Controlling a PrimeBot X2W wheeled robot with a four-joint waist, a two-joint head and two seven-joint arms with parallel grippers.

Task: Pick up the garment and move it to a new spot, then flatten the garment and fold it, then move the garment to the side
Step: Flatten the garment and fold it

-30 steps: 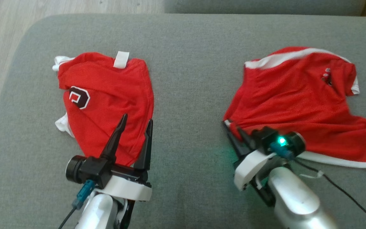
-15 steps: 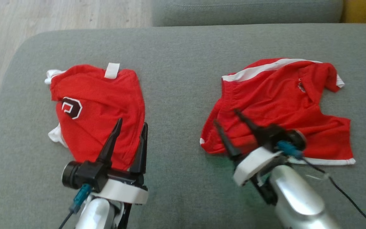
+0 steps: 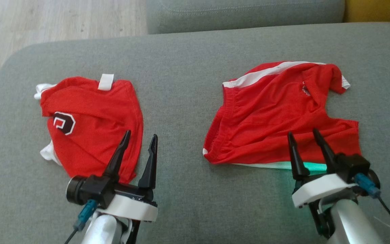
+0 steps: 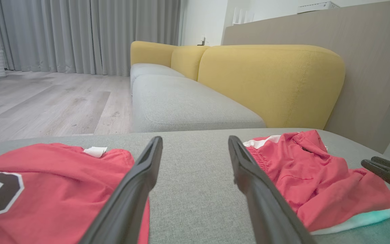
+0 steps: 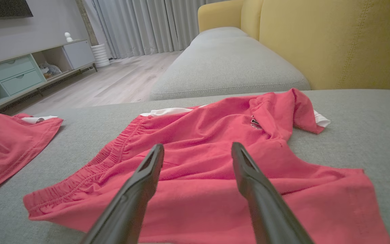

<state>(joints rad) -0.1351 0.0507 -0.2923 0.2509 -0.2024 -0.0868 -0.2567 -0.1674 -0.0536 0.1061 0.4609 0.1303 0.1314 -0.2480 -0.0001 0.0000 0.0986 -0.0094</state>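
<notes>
Head view, seat: a wide grey woven-fabric sofa seat [image 3: 181, 84] carried both garments; pale wood-plank floor [image 3: 46, 20] lay beyond its far left corner.
Head view, shorts: the crumpled red fabric shorts with white trim [image 3: 276, 112] lay on the seat's right half; the elastic waistband faced the middle and the leg hems faced right; they were well apart from the other garment.
Head view, second garment: a bunched red fabric garment with a dark octagonal emblem and a white tag [image 3: 93, 125] lay on the left half, near the left edge.
Head view, right gripper: the right gripper [image 3: 301, 132] had its two dark fingers spread with nothing between them; the tips were over the shorts' near side; contact could not be told.
Head view, left gripper: the left gripper [image 3: 141, 134] was likewise spread and empty; one finger was over the emblem garment's near right corner, the other over bare seat.
Left wrist view, fingers: parted over grey seat; the emblem garment lay to their left, the shorts to their right; a yellow upholstered backrest [image 4: 269, 81] and grey curtains [image 4: 80, 34] stood behind.
Right wrist view, fingers: parted above the shorts, which lay rumpled beneath and ahead; the emblem garment was at the left; a pale green drawer cabinet [image 5: 15, 76] stood by the wall.
</notes>
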